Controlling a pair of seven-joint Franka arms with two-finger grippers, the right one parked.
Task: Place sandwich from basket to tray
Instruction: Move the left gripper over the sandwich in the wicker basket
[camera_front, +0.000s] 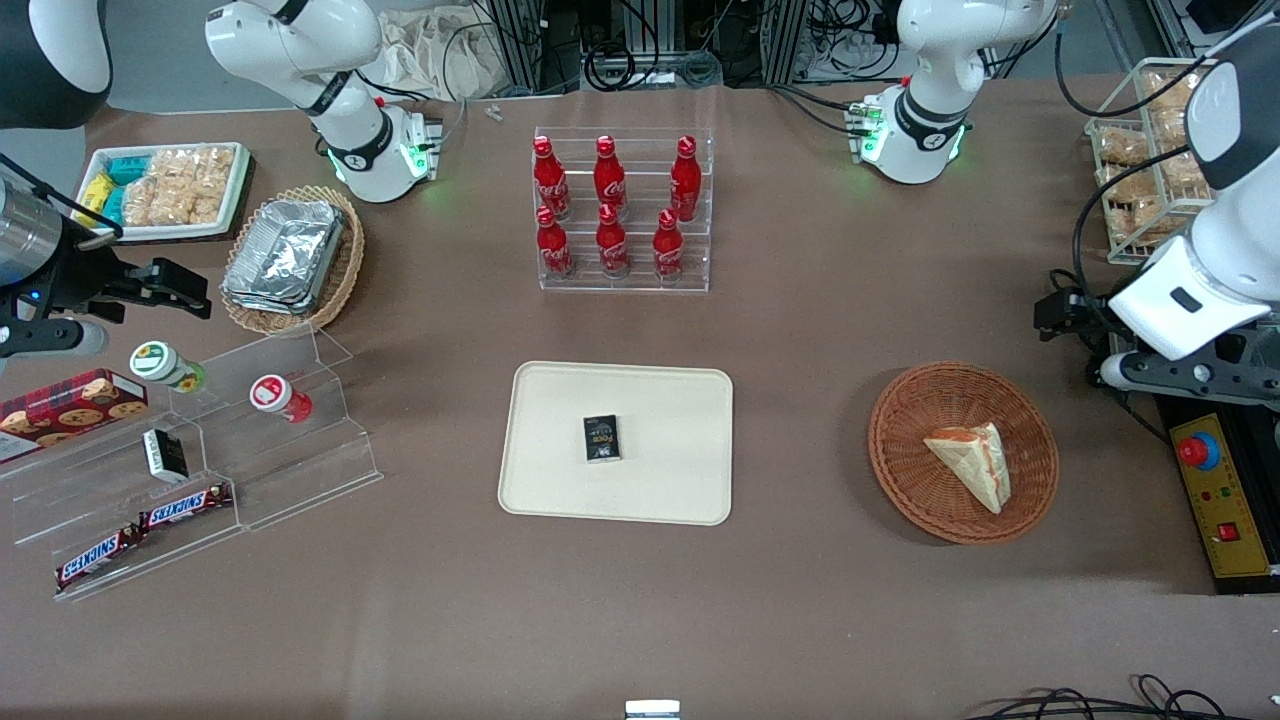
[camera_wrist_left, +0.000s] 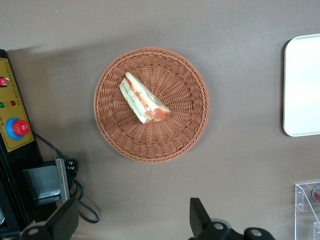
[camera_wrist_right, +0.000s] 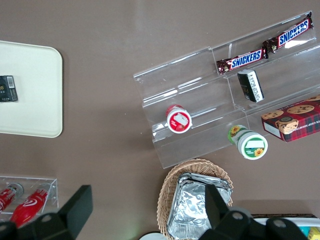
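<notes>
From the front, the sandwich (camera_front: 972, 460) lies in the basket (camera_front: 905, 460), a little toward its four o'clock, untouched, so the task stands at its opening step: the reach has yet to be made. The tray (camera_front: 560, 470) sits well apart from the basket, toward the parked arm's end, bare except for a small dark box (camera_front: 602, 438) near its centre. The working arm hangs off the basket's two o'clock, near the table's edge, and its gripper can be made out here. By my reading the next move calls for bringing the gripper over the wedge, turning the jaws to span its shorter width, and descending without catching the wicker rim; the set-down should then land on bare tray beside the box. In the left wrist view, the gripper (camera_wrist_left: 132, 225) hovers high above the table just outside the basket's (camera_wrist_left: 187, 130) rim, fingers (camera_wrist_left: 200, 220) spread wide and holding nothing. The sandwich (camera_wrist_left: 142, 98) shows as a pale triangular wedge with orange-red filling along one long edge, lying on its side and slanted from ten o'clock to four o'clock within the bowl, a bit off centre; a corner of the tray (camera_wrist_left: 300, 90) shows nearby. The right wrist view shows the tray's (camera_wrist_right: 35, 100) end with the box (camera_wrist_right: 7, 88); sandwich and basket are out of sight.
</notes>
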